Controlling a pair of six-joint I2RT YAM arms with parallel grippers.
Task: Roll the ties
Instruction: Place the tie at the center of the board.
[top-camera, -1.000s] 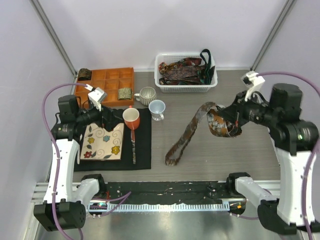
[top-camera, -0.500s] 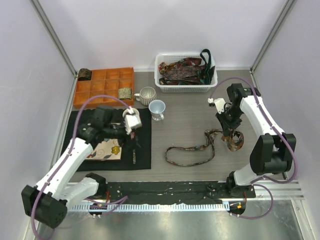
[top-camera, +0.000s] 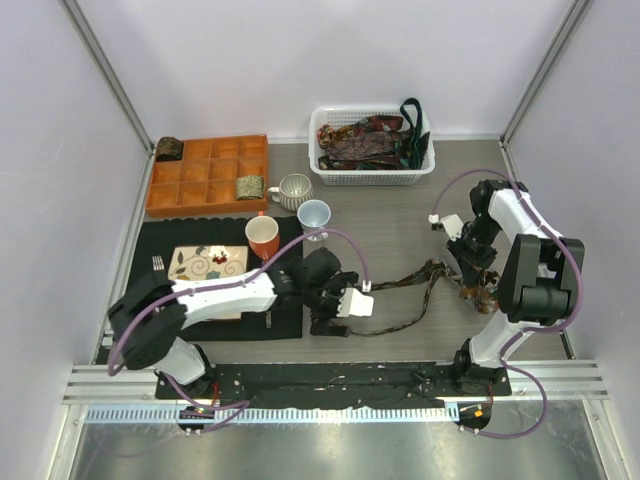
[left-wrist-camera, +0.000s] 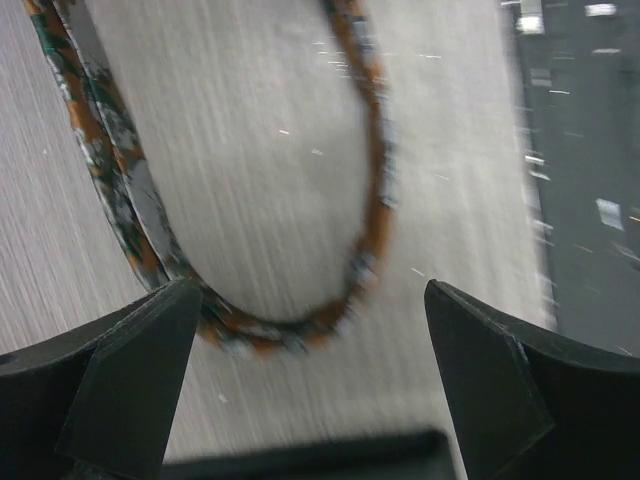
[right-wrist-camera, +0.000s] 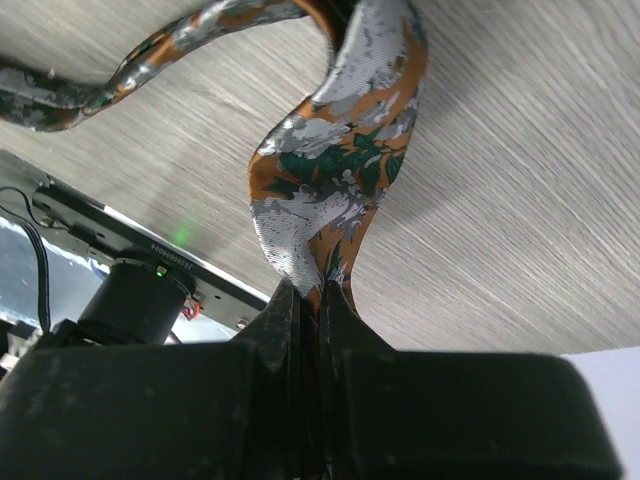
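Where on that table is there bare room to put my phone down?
Best is the bare grey table between the white basket, the pale cup and the tie. A smaller patch lies right of the basket, behind the right arm. Crowded: the black mat, and the front where the open left claw sits over the tie.

Bright, even overhead light in top view; faint soft shadows on table (top-camera: 400, 215); sharp except the moving left arm. Left wrist view motion-blurred: tie (left-wrist-camera: 372, 190) and wood grain smeared, specks streaked sideways. Right wrist view crisp, sheen on tie fabric, soft shadow beside it, near edge dark.
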